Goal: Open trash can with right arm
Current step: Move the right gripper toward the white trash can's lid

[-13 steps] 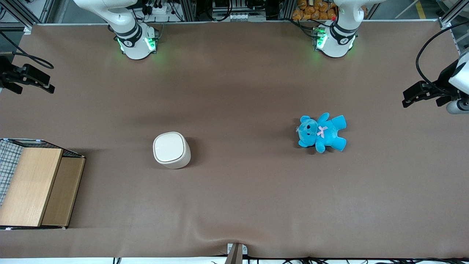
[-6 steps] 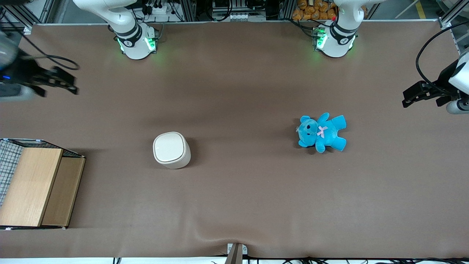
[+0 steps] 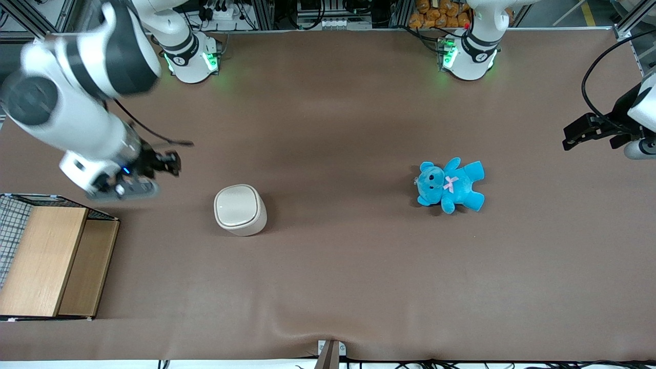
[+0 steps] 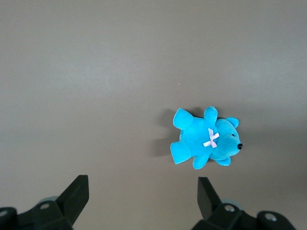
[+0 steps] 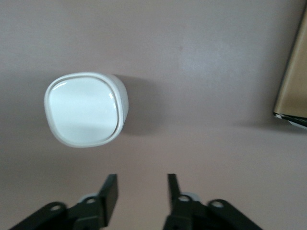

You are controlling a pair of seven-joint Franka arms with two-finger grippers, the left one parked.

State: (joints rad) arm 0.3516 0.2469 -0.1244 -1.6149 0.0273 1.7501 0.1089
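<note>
The trash can (image 3: 240,209) is a small cream-white bin with its flat lid shut, standing on the brown table. It also shows in the right wrist view (image 5: 86,109), lid shut. The right arm (image 3: 77,97) reaches in over the table at its own end. Its black gripper (image 3: 169,163) hangs in the air beside the trash can, a little farther from the front camera, apart from it. In the right wrist view the gripper (image 5: 142,191) is open with nothing between the fingers (image 5: 110,191).
A wooden box (image 3: 51,261) with a wire-mesh side sits at the working arm's end of the table; its corner shows in the right wrist view (image 5: 293,91). A blue teddy (image 3: 451,185) lies toward the parked arm's end and shows in the left wrist view (image 4: 204,143).
The right arm has swung in from the table's edge toward the trash can, and its gripper now hangs close beside it. The trash can and teddy have not moved.
</note>
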